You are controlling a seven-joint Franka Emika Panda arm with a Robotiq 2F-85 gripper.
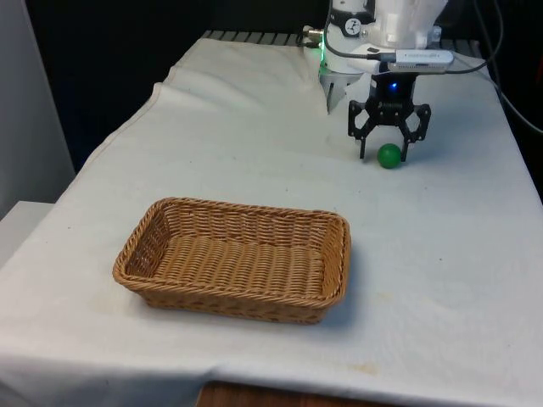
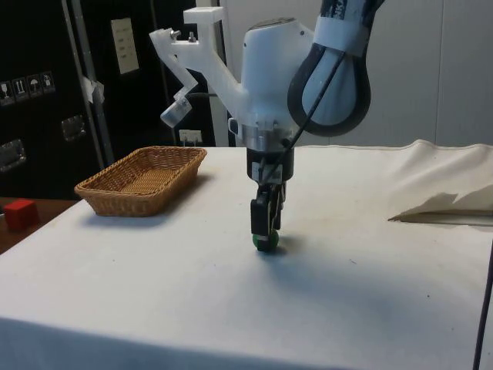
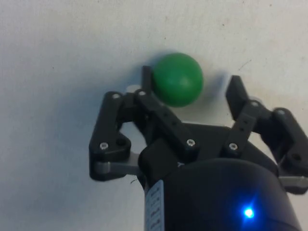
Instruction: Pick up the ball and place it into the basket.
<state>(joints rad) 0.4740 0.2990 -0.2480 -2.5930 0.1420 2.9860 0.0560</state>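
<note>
Green and small, the ball [image 1: 389,155] sits on the white tablecloth [image 1: 254,144] in the front view, between the spread fingers of our black gripper [image 1: 386,153], which we hold low over it. The wicker basket [image 1: 161,220] lies well apart from it, nearer the camera and toward the front view's left.

From the side, we see the gripper [image 2: 265,235] reaching down to the cloth, the ball [image 2: 264,242] peeking out at its tips, the basket [image 2: 115,202] off behind.

At the wrist, our fingers [image 3: 147,79] stand apart: one touches the ball [image 3: 177,79], the other is clear of it.
</note>
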